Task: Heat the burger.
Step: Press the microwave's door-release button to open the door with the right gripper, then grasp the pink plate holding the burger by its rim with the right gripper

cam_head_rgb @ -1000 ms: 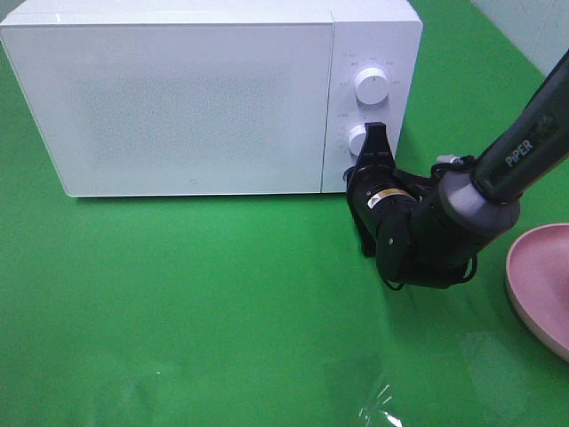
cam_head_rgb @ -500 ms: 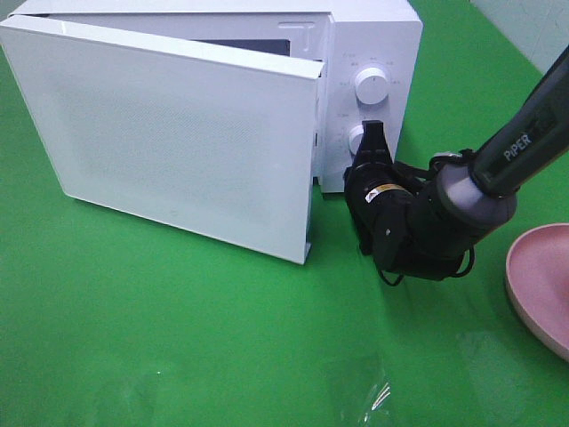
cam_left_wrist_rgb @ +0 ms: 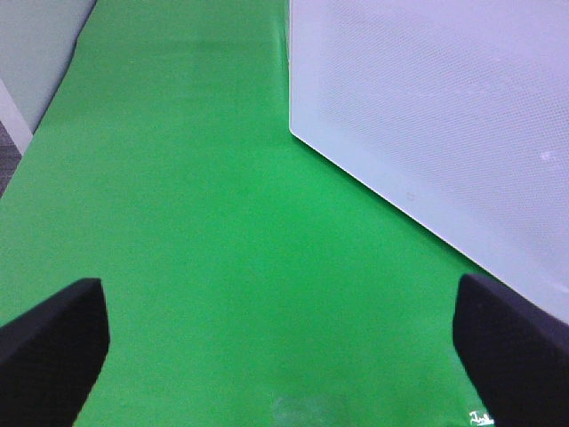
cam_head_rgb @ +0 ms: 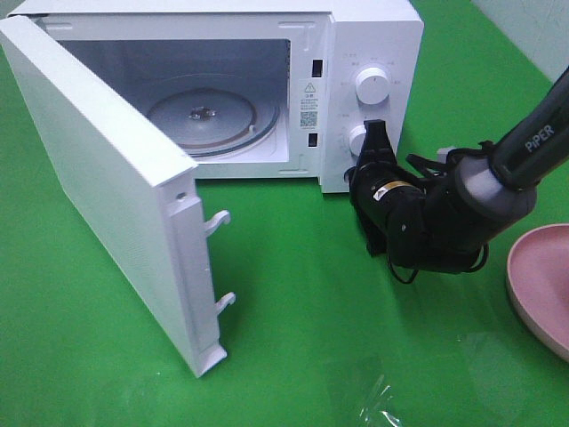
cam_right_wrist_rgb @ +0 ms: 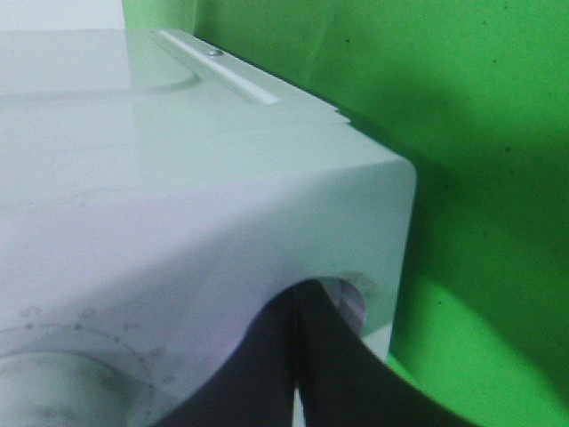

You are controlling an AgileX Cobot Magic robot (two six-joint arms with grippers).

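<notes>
Right gripper [cam_head_rgb: 374, 135], clenched, touches the front of the open microwave [cam_head_rgb: 378, 36]; left gripper [cam_left_wrist_rgb: 284, 351] hangs released. No burger is in view; likely soft and light, best held by its sides.

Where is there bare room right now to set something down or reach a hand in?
Bare green cloth lies between the open door and the right gripper; the turntable is bare too. It is crowded at the control panel.
</notes>
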